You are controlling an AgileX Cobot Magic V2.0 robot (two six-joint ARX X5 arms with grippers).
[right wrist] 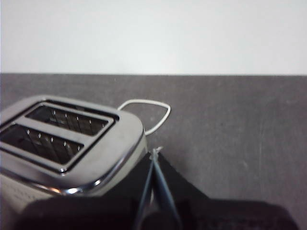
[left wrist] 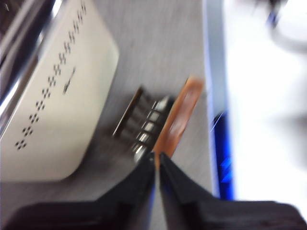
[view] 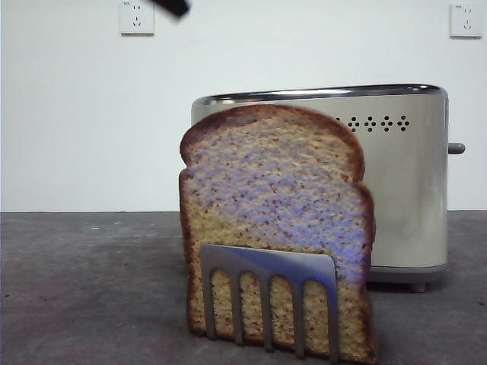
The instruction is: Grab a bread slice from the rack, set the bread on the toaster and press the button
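The slice of bread [view: 274, 228] stands upright in the steel rack [view: 268, 300], close to the front camera. Behind it stands the cream toaster [view: 403, 190], with its grey button [view: 456, 148] sticking out of the right end. In the blurred left wrist view, my left gripper [left wrist: 157, 160] is nearly shut and empty, above the bread [left wrist: 181, 117] and the rack [left wrist: 141, 125], with the toaster [left wrist: 57, 105] beside them. My right gripper [right wrist: 154, 155] is shut and empty beside the toaster [right wrist: 72, 139], whose two slots show empty. A black arm tip [view: 173, 6] shows at the front view's top edge.
A white power cord [right wrist: 151, 112] loops on the dark grey table [view: 84, 289] behind the toaster. Two white wall sockets [view: 137, 17] sit high on the back wall. A blue strip along the table's edge [left wrist: 223, 143] runs close to the rack.
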